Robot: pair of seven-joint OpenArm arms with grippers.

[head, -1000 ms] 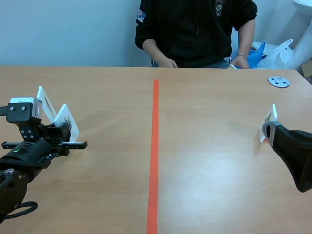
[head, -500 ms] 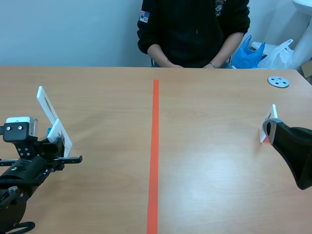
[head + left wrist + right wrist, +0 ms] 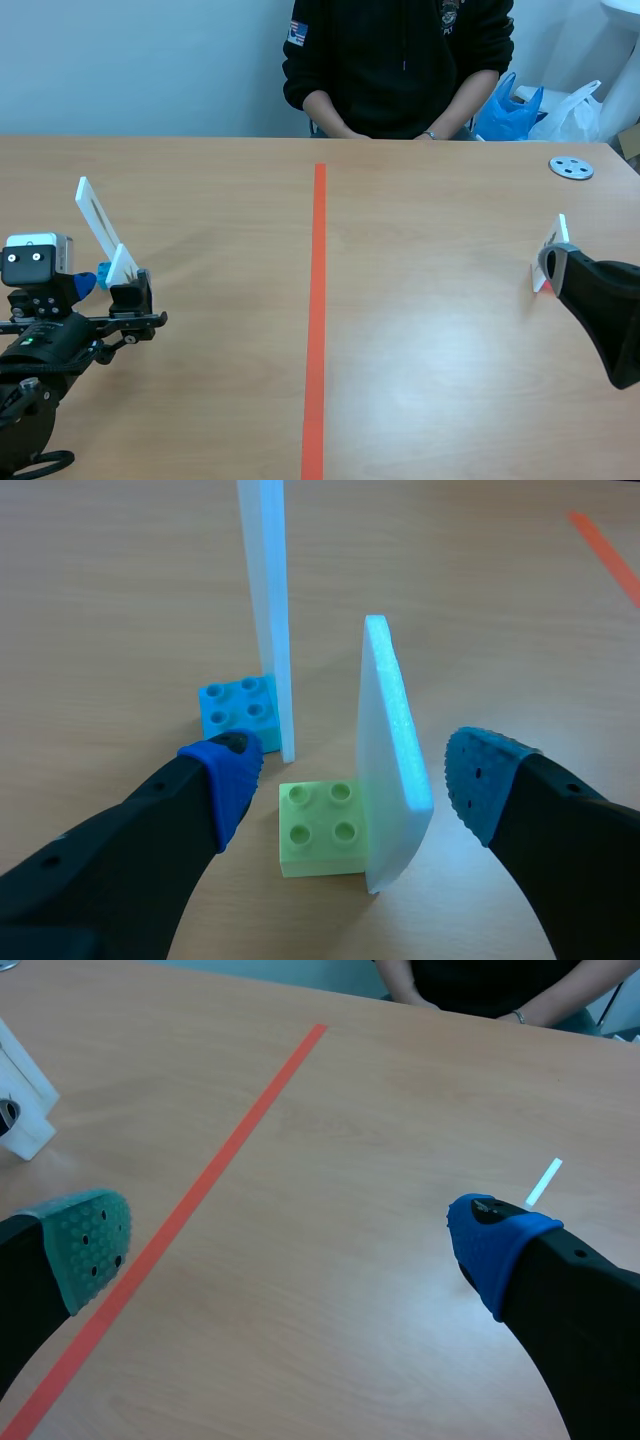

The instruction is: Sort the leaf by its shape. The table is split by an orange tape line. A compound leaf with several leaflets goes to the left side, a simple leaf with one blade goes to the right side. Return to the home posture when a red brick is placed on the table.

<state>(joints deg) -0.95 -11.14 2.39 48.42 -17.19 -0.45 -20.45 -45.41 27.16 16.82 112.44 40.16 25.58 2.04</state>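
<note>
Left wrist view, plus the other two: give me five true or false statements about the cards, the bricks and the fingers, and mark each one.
1. The left gripper has its fingers apart, one on each side of the nearer white card. True.
2. That card stands against a red brick. False: its brick is the green brick.
3. The taller card stands against a blue brick. True.
4. Both these cards are on the right side of the orange tape line. False: they are on its left side.
5. The right gripper is shut on a card. False: its fingers are open with nothing between them.
</note>
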